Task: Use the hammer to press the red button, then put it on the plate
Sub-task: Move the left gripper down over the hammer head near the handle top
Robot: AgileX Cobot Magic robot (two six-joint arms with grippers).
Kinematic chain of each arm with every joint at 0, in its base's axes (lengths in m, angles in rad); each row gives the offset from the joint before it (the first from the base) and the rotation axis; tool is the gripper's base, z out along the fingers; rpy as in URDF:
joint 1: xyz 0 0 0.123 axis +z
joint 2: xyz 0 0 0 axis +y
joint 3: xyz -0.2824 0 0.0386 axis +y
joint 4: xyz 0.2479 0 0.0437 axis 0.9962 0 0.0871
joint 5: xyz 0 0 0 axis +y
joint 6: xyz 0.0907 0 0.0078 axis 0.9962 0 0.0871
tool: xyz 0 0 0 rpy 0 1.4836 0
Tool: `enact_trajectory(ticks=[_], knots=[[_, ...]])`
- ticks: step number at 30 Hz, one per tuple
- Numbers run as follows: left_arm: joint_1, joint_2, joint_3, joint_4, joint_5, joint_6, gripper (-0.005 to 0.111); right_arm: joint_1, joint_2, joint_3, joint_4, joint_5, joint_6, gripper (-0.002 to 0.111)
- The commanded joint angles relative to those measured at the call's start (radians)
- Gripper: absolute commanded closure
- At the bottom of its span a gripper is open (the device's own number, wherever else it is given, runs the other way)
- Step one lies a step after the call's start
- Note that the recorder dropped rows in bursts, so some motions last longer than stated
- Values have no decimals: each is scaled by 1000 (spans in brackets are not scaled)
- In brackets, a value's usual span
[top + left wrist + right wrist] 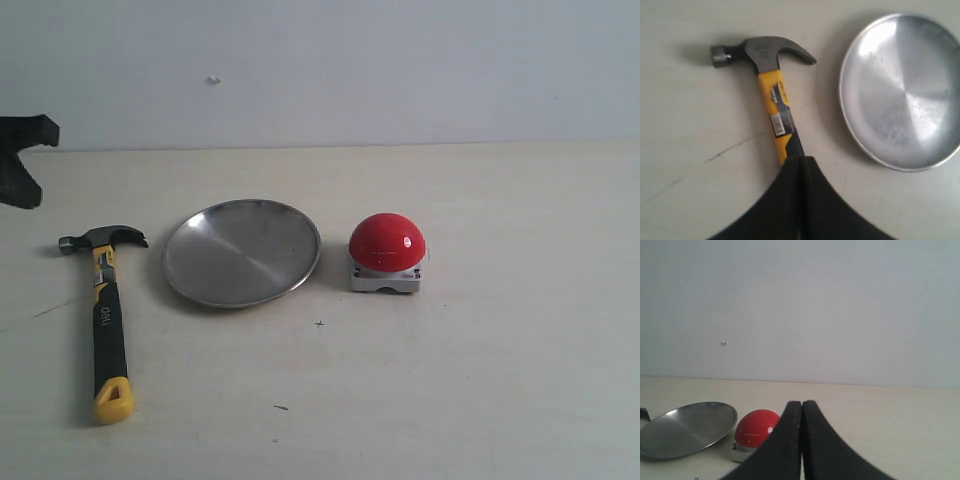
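The hammer lies flat on the table at the left, dark head toward the wall and yellow end toward the front edge. In the left wrist view my left gripper is shut and holds nothing; its tips hover over the black handle of the hammer. The silver plate rests right of the hammer. The red button stands right of the plate. My right gripper is shut on nothing, with the button and plate beyond it.
A black part of my left arm shows at the exterior view's left edge, above the hammer head. A pale wall closes the back of the table. Bare tabletop stretches to the right of the button.
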Motion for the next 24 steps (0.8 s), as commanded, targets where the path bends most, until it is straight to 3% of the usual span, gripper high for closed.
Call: enact_trajectory(ticks=[1, 4, 5, 9, 10, 14, 21, 24], knots=[[-14, 118, -76, -54, 72, -24, 104, -7, -6, 5, -4, -11, -2, 108], [-37, 185, -113, -53, 87, -42, 89, -7, -6, 5, -4, -11, -2, 108], [-54, 219, -137, -46, 89, -81, 75, -7, -6, 5, -4, -11, -2, 108], [-74, 267, -191, 14, 139, -207, 55, -7, -6, 5, -4, -11, -2, 108], [-76, 299, -238, 63, 220, -290, 54, -7, -6, 5, -4, -11, -2, 108], [-77, 353, -307, 153, 316, -423, 54, -7, -6, 5, -4, -11, -2, 108], [-133, 436, -307, 181, 122, -499, 54, -7, -6, 5, -4, -11, -2, 108], [-135, 456, -307, 186, 106, -510, 54, -7, -6, 5, -4, -11, -2, 108]])
